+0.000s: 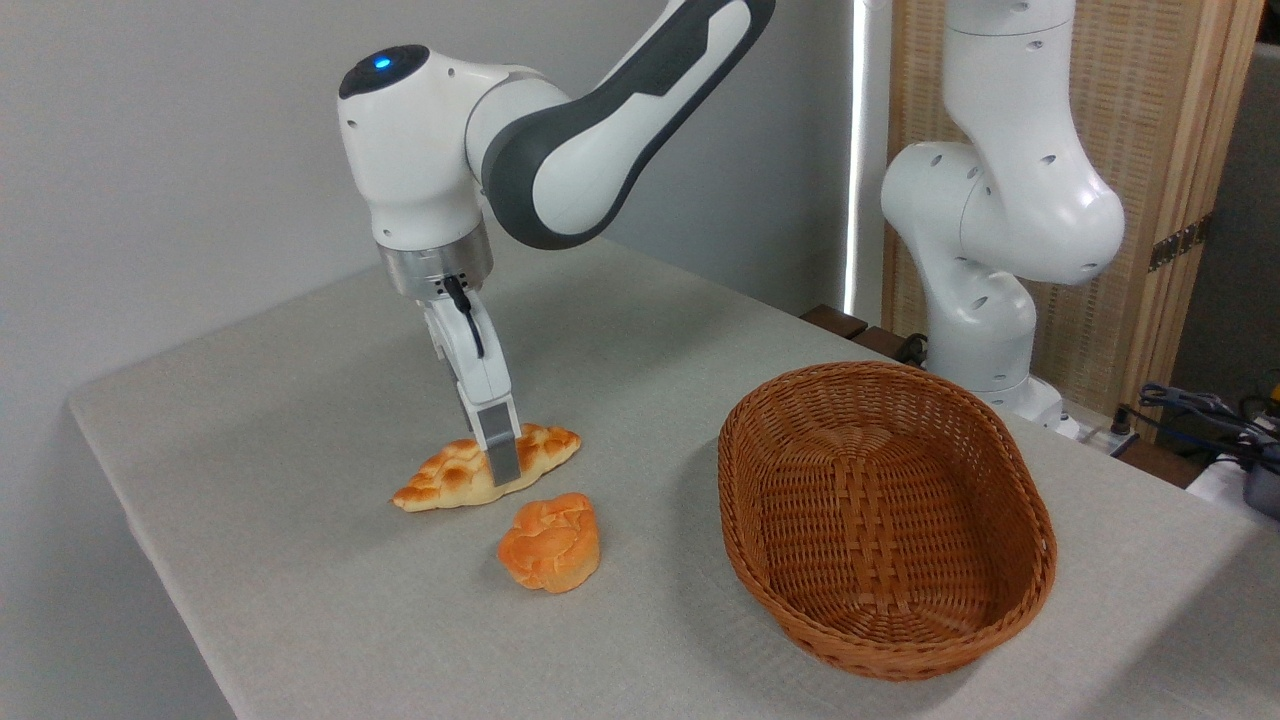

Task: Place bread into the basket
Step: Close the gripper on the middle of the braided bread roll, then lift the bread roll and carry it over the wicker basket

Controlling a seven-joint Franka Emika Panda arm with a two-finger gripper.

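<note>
The bread [440, 478], a long braided loaf in cream and golden brown, lies on the grey table left of centre. My gripper [499, 462] reaches down onto its middle. One grey fingertip [502, 458] shows against the loaf's near side, and the other finger is hidden behind the loaf. The jaws straddle the loaf, but they do not press on it. The basket [1030, 500], large, oval, reddish-brown wicker, stands to the right with nothing in it, well apart from the loaf.
A small round orange bun [550, 543] sits just in front of the loaf, toward the basket. The arm's white base [985, 300] rises behind the basket. Cables and gear [1210, 420] lie at the far right. The table's left edge [150, 560] runs well away from the loaf.
</note>
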